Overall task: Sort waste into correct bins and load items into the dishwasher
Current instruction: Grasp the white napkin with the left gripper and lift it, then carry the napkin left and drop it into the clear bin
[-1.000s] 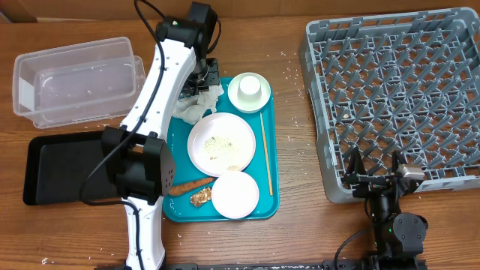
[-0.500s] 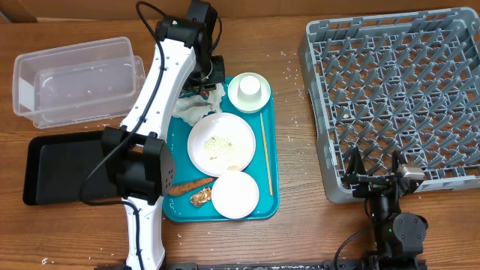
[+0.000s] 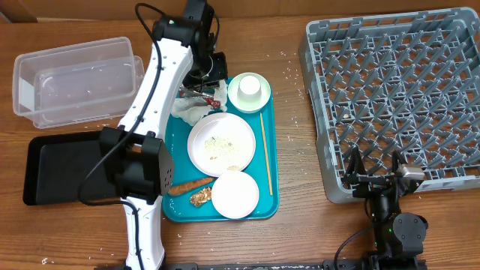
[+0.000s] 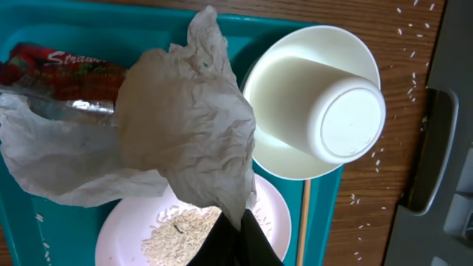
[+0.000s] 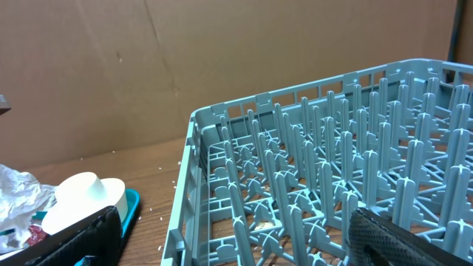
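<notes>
- the right gripper [image 3: 373,166] is nearest, at the near edge of the grey dish rack [image 3: 397,90], its fingers spread wide with nothing between them. its wrist view cuts both fingers off at the bottom corners.
- on the teal tray [image 3: 271,202], the near bowl [image 3: 235,194] lies just beside the carrot strip [image 3: 189,185] and the golden scrap [image 3: 199,197].
- the plate [image 3: 221,144] in the middle of the tray carries loose rice [image 4: 174,236]. in the left wrist view the napkin hides part of it.
- the left gripper [image 4: 236,230] is clenched on the lower tip of a crumpled napkin [image 4: 185,125], over the middle of the tray's far edge. its fingers are mostly cut off by the frame.
- under that lie a second napkin [image 4: 52,166] and a red wrapper [image 4: 59,70], its lettering half hidden.
- the cup [image 4: 344,118] stands bottom up on what looks like a small bowl [image 4: 281,159].
- left of the tray, the arm covers the black tray's [image 3: 60,169] right end. the clear tub [image 3: 75,79] sits beyond it.
</notes>
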Robot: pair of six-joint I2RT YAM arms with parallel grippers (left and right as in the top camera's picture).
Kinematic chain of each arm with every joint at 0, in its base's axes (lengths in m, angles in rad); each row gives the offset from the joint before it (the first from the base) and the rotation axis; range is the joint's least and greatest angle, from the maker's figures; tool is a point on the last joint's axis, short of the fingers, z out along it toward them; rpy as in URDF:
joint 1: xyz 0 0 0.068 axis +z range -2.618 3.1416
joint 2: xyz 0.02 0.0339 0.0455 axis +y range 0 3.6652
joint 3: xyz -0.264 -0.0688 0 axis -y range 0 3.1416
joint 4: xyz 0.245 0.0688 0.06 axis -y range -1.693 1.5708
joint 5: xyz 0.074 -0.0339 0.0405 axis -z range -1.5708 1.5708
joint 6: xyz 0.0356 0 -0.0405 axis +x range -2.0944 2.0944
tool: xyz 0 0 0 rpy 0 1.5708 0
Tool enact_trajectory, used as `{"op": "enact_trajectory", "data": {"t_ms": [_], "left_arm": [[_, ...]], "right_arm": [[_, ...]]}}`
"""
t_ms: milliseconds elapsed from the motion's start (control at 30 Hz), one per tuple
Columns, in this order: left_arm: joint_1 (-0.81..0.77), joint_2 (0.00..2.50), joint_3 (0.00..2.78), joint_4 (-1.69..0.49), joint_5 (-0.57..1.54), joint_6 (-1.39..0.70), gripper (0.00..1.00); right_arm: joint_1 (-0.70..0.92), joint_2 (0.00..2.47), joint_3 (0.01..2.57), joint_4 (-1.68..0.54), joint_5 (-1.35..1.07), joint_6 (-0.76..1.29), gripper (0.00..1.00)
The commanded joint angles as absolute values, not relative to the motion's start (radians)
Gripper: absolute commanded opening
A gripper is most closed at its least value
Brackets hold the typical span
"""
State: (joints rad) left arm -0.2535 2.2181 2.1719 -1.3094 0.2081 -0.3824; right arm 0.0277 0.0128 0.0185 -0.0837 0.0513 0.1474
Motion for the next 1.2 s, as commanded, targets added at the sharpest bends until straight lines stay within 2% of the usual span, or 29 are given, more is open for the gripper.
{"op": "enact_trajectory", "data": {"t_ms": [0, 200, 367, 800, 1067, 1167], "left_arm": [[-0.234, 2.199, 2.251, -1.309, 0.236, -0.359, 0.04], [-0.175, 2.181, 2.407, -1.314, 0.177, -0.364, 0.04], [-0.084, 2.180, 2.471, -1.318, 0.033, -0.436, 0.04], [0.184, 2.182, 2.469, -1.270, -0.123, -0.520, 0.04], [0.244, 2.193, 2.439, -1.303, -0.167, -0.590, 0.04], [0.246, 2.197, 2.408, -1.273, -0.198, -0.591, 0.08]], "right_arm": [[0.031, 0.003, 0.008, -0.081, 0.047, 0.141, 1.00], [0.031, 0.003, 0.008, -0.081, 0.047, 0.141, 1.00], [0.031, 0.003, 0.008, -0.081, 0.047, 0.141, 1.00], [0.031, 0.003, 0.008, -0.081, 0.047, 0.141, 1.00], [0.031, 0.003, 0.008, -0.081, 0.047, 0.141, 1.00], [0.031, 0.003, 0.008, -0.081, 0.047, 0.141, 1.00]]}}
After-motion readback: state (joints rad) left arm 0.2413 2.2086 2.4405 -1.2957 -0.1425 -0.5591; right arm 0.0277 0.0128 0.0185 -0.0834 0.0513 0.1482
